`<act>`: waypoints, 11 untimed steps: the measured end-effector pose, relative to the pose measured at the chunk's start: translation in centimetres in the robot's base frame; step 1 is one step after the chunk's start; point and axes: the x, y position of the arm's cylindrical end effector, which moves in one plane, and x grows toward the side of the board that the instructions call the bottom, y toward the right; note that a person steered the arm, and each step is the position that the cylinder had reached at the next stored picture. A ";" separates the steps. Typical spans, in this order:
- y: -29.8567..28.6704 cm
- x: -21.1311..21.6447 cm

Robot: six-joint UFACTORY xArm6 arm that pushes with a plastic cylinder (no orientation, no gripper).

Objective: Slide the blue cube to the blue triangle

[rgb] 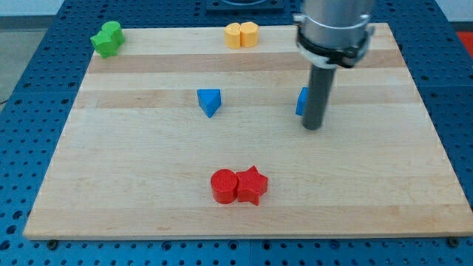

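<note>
The blue cube (301, 102) sits right of the board's middle, mostly hidden behind my rod; only its left edge shows. My tip (313, 127) rests on the board just at the cube's right and slightly toward the view's bottom, touching or nearly touching it. The blue triangle (209, 101) lies to the view's left of the cube, at about the same height, with bare board between them.
Two green blocks sit together at the top left corner of the wooden board (111, 185). Two yellow blocks (242, 35) stand together at the top edge. A red cylinder (223, 185) and a red star (251, 185) touch near the bottom middle.
</note>
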 end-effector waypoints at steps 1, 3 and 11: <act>6.4 0.8; 7.5 -5.0; -14.4 -5.0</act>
